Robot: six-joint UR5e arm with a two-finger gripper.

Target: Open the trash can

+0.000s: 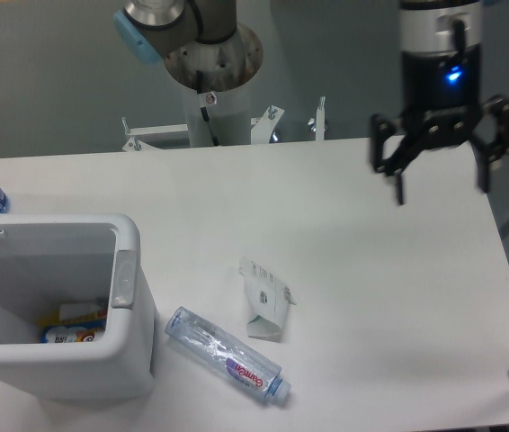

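The trash can (66, 306) sits at the tabletop's front-left corner, its mouth uncovered and wrappers visible inside. It looks like a stiff, smooth, fairly light plastic shell that could slide if shoved sideways; the grey push-button latch (124, 279) on its right rim is the natural spot to press. A clear plastic bottle (226, 355) and a crumpled paper carton (265, 300) lie just right of it. The gripper (442, 171) hangs over the far-right edge, jaws spread wide, holding and touching nothing.
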